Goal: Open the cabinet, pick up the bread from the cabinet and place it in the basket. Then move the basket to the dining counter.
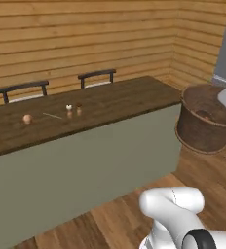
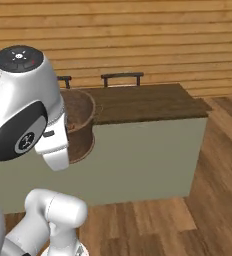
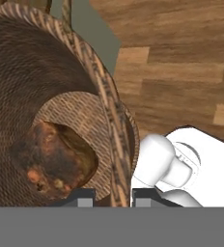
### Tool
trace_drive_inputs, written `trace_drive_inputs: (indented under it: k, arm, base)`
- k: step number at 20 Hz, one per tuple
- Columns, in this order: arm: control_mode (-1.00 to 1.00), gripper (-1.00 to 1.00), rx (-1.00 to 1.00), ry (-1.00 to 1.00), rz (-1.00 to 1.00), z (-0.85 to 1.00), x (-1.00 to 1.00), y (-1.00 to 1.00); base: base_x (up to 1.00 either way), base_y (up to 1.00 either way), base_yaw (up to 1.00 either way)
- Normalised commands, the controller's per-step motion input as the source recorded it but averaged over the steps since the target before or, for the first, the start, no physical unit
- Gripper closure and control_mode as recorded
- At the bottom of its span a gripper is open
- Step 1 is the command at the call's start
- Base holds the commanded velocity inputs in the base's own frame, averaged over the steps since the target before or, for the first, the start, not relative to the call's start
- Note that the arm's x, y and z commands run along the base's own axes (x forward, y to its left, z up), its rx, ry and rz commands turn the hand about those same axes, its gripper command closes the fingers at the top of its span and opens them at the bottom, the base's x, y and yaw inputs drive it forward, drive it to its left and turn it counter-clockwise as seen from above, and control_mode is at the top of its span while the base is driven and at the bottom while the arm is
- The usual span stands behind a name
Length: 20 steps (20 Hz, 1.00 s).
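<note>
Gripping the basket (image 3: 61, 96) by its rim, the claw (image 3: 113, 195) is closed with one finger inside the wall and one outside; the bread (image 3: 56, 161) already lies on the basket's bottom; the basket hangs in the air just off the near end of the worktop (image 1: 100, 104), above the floor, not yet resting on it; judged from this, cabinet and bread steps are done; what remains is carrying the basket over the worktop, lowering it, and letting go.
</note>
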Motion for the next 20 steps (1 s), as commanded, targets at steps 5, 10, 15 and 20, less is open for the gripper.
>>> trace_drive_inputs:
  k: [5, 10, 15, 20]
  arm:
    - [1.0, 1.0, 0.0, 0.0, 0.0, 0.0, 0.0, 0.0]
    - [1.0, 1.0, 0.0, 0.0, 0.0, 0.0, 0.0, 0.0]
    - [1.0, 1.0, 0.0, 0.0, 0.0, 0.0, 0.0, 0.0]
    - [1.0, 1.0, 0.0, 0.0, 0.0, 0.0, 0.0, 0.0]
  base:
    - [1.0, -0.8, 0.48]
    - [1.0, -0.71, 0.38]
    - [1.0, -0.23, 0.27]
    - [0.95, 0.01, 0.12]
